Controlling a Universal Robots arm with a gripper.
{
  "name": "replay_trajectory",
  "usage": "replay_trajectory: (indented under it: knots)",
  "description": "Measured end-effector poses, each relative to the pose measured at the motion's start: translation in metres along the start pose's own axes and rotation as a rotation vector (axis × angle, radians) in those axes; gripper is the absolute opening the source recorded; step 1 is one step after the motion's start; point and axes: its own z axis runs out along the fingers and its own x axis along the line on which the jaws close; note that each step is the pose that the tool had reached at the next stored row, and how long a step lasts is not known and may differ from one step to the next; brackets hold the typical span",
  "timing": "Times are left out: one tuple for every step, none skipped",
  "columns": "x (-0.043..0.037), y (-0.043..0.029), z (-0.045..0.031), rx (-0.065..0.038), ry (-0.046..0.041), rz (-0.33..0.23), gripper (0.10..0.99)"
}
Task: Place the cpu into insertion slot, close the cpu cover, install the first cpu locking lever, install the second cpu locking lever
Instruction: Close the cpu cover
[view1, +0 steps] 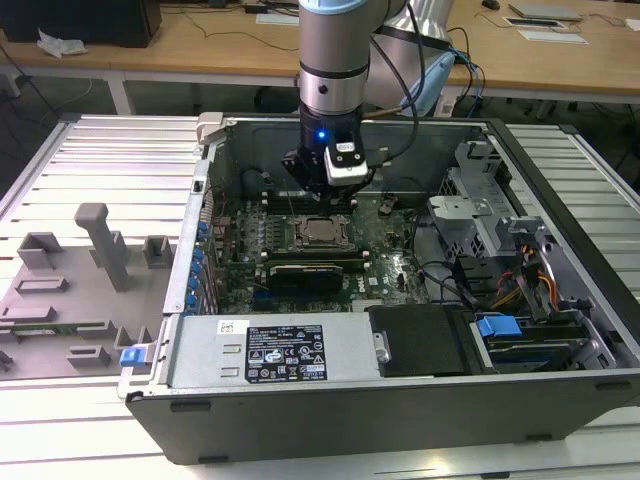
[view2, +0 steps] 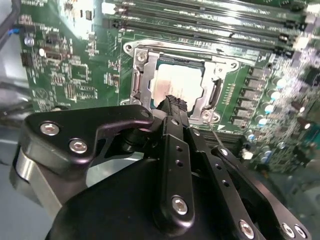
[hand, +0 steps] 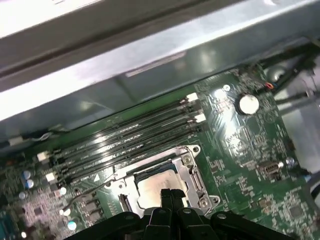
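The black two-finger gripper (view1: 323, 203) hangs inside the open grey metal computer case (view1: 400, 405), directly above the socket area of the green circuit board (view2: 75, 75). In both wrist views the fingers (view2: 175, 150) are pressed together at the tips with no gap, and they grip nothing. The tips (hand: 171, 194) sit just over the near edge of the chip; contact cannot be confirmed.

The cpu (view2: 176, 82), a small flat square chip with a pale silver-beige metal top, lies level in the insertion slot (view2: 222, 61), the square socket with a metal rim on the board. Its top is plain and slightly reflective, with a darker border along the edges.

The cpu cover (view2: 141, 85), a thin square metal frame plate with a square window, lies flat around the chip, which shows through the window. A thin metal wire lever (hand: 87, 192) extends away from the socket's side over the board.

Long black memory slots (hand: 135, 127) run parallel just beside the socket. In the exterior view the socket (view1: 322, 232) sits near the middle of the board.
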Motion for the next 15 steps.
replay_trajectory:
  knots:
    - [0.0,0.0,0.0,0.0,0.0001,-0.017,0.106]
    - [0.0,0.0,0.0,0.0,0.0002,-0.04,0.106]
    - [0.0,-0.0001,0.0,0.001,0.0003,-0.056,0.106]
    - [0.0,0.0,0.0001,0.001,0.0002,-0.084,0.106]
    - [0.0,0.0,0.0001,0.002,0.0,-0.1,0.106]
    - [0.0,0.0,0.0002,0.004,-0.0004,-0.123,0.106]
    - [0.0,0.0,0.0002,0.005,-0.0008,-0.143,0.106]
    - [0.0,0.0,0.0002,0.008,-0.0012,-0.169,0.106]
    - [0.0,0.0,0.0003,0.009,-0.0016,-0.191,0.106]
    - [0.0,0.0,0.0003,0.011,-0.0019,-0.207,0.106]
    - [0.0,0.0,0.0003,0.012,-0.0019,-0.226,0.106]
    - [0.0,0.0,0.0004,0.013,-0.0019,-0.244,0.106]
    - [0.0,-0.0001,0.0004,0.014,-0.0019,-0.269,0.106]
    - [0.0,-0.0002,0.0007,0.012,-0.0018,-0.298,0.106]
    - [0.0,-0.0006,0.0008,0.012,-0.0017,-0.315,0.106]
